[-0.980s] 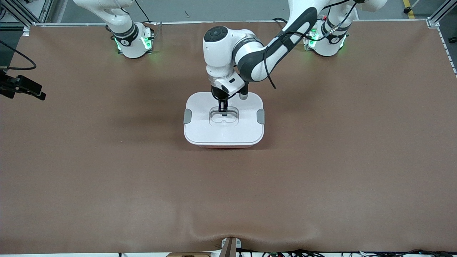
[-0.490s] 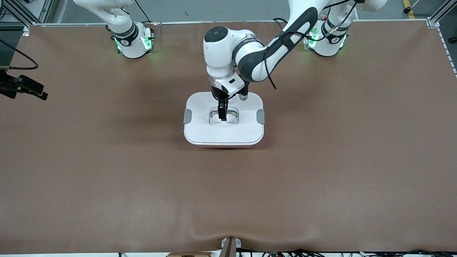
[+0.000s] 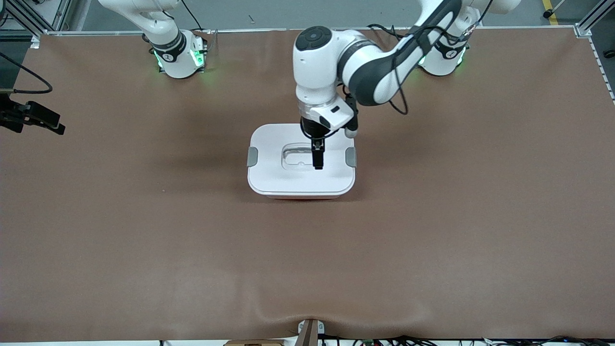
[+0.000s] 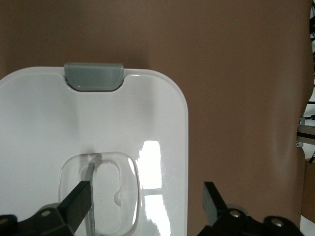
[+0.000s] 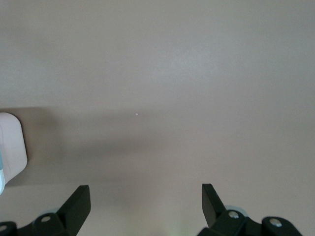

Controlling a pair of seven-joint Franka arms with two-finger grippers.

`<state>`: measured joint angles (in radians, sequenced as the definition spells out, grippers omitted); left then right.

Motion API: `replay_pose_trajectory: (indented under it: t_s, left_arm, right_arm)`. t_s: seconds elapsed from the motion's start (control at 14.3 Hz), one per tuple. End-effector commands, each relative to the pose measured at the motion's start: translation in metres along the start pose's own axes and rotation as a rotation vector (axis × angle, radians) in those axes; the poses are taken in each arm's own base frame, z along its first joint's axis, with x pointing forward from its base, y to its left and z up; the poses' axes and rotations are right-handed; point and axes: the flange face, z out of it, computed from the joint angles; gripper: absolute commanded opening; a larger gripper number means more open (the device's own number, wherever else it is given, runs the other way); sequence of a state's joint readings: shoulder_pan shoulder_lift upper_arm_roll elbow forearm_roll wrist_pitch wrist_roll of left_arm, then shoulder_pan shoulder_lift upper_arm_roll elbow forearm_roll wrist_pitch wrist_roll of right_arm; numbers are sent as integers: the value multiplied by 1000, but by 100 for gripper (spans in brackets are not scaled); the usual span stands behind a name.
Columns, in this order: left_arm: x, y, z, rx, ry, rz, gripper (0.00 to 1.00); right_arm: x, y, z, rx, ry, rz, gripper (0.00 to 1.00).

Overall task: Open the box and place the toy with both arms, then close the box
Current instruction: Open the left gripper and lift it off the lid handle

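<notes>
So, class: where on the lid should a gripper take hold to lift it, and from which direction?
Grip the handle recessed in the middle of the lid, coming straight down from above. The lid lies flat, and the open left gripper already hangs over it.

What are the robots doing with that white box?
The left arm's end effector hangs open just above the box, over the clear handle sunk in its white lid. It holds nothing. The lid is on, with a grey clip at each end. No toy can be seen. The right arm waits at its end of the table, its end effector open and empty.
</notes>
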<state>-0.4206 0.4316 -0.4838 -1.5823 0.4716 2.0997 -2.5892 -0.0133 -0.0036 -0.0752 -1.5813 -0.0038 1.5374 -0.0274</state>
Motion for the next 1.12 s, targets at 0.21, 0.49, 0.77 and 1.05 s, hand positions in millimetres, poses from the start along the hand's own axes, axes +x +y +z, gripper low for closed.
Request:
replay_pose_trajectory:
  t_s: [0.21, 0.49, 0.77, 1.05]
  left_arm:
    - [90, 45, -53, 148, 3, 240, 100]
    - [192, 86, -81, 250, -79, 501, 100]
    - [285, 119, -94, 314, -145, 719, 100]
    - [375, 136, -93, 334, -197, 965, 100]
  right_arm:
    - [-3, -1, -9, 32, 9, 5, 100]
    - [-3, 3, -8, 32, 6, 9, 100]
    - [-3, 3, -8, 32, 6, 8, 100]
    - [-3, 2, -7, 31, 4, 5, 100]
